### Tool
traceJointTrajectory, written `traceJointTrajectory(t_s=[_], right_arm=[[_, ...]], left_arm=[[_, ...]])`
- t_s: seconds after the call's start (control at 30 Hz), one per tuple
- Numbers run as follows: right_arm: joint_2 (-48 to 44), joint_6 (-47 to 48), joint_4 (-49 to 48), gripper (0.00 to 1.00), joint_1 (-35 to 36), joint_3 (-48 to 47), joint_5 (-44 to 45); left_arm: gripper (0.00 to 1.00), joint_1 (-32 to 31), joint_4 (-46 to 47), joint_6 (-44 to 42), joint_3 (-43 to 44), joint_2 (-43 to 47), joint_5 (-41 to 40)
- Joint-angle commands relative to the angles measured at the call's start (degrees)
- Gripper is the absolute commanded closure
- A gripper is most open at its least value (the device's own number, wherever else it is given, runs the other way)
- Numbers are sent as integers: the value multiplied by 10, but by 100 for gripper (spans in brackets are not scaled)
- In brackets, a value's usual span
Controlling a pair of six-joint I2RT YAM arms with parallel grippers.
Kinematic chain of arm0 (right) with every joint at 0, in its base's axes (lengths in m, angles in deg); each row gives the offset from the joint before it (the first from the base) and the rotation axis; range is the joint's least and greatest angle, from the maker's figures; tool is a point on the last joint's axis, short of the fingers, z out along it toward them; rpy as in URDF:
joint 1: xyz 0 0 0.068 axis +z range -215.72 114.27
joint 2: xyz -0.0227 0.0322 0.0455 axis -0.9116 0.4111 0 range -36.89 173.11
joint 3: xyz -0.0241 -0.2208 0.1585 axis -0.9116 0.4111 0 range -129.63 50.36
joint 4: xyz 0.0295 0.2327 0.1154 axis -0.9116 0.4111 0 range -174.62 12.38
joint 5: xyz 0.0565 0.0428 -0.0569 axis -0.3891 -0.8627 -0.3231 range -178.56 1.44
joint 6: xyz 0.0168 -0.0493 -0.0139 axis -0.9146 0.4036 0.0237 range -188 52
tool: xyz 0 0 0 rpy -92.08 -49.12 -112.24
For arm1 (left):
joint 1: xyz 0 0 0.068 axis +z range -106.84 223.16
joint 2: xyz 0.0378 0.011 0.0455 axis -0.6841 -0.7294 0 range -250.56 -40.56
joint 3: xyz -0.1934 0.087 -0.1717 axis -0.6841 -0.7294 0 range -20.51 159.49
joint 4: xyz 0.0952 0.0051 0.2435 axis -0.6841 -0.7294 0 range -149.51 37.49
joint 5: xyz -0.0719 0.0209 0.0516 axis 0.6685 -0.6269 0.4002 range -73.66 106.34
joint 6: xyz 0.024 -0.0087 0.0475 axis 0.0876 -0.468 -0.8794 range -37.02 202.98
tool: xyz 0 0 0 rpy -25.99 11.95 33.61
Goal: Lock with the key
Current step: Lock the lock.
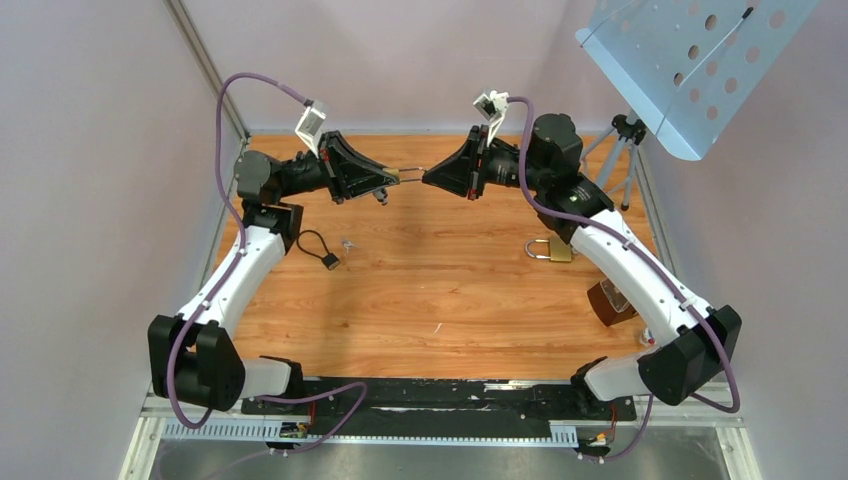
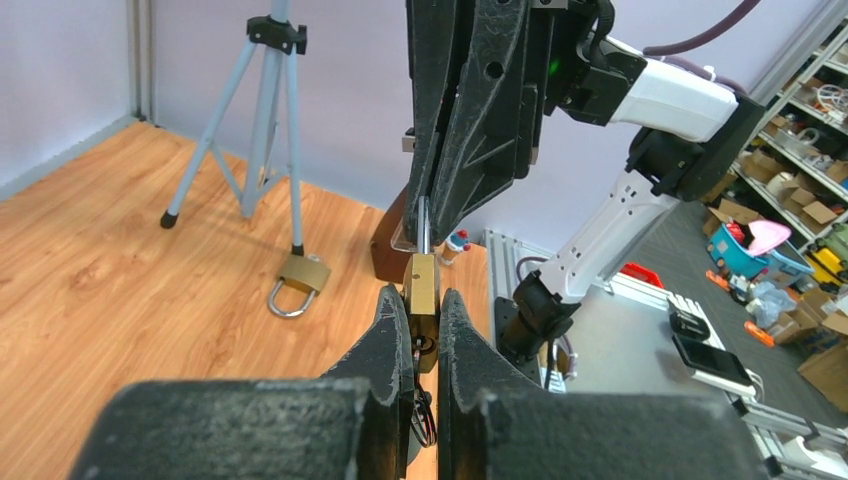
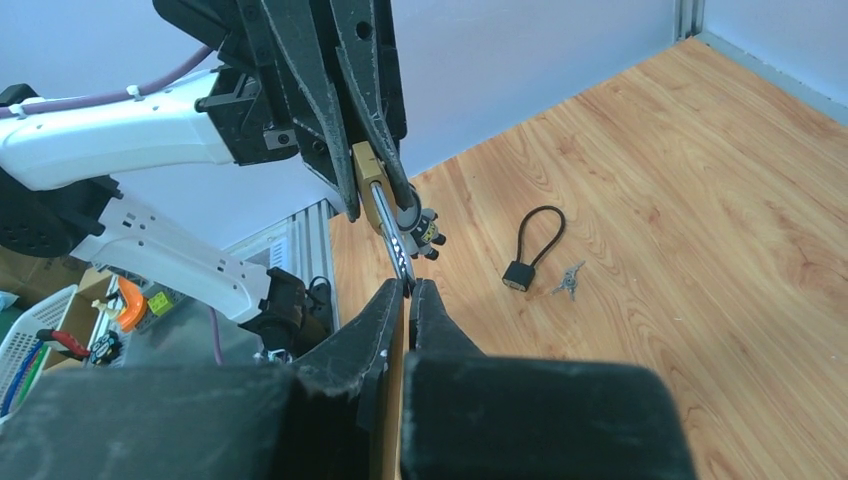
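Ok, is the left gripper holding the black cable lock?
No, the left gripper is shut on a brass padlock, while the black cable lock lies apart on the table.

Wooden table (image 1: 440,320): centre and 6 o'clock sector open. Obstructions, read from table centre:
- left gripper (image 1: 393,177) and right gripper (image 1: 427,178) meeting tip to tip at 12 o'clock
- tripod (image 1: 622,150) at 2 o'clock
- loose padlock (image 1: 552,249) at 3 o'clock
- brown block (image 1: 608,300) at 4 o'clock
- cable lock (image 1: 322,252) and keys (image 1: 347,243) at 9 o'clock
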Motion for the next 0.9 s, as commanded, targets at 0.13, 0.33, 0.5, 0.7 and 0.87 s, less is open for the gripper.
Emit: traceJointTrajectory(t_s=[0.13, 0.33, 0.5, 0.7, 0.87], right_arm=[[20, -6, -59, 100, 62, -16, 45], [6, -87, -84, 98, 15, 43, 89], [-2, -179, -210, 58, 4, 109, 62], [-7, -270, -371, 25, 4, 179, 106], [21, -310, -417, 22, 4, 167, 164]], left_arm=[[100, -42, -14, -18, 4, 0, -26], [100, -24, -72, -31, 23, 9, -99], [100, -4, -71, -8, 22, 17, -153], [100, 5, -106, 37, 18, 36, -248], [100, 5, -96, 158, 7, 43, -294]])
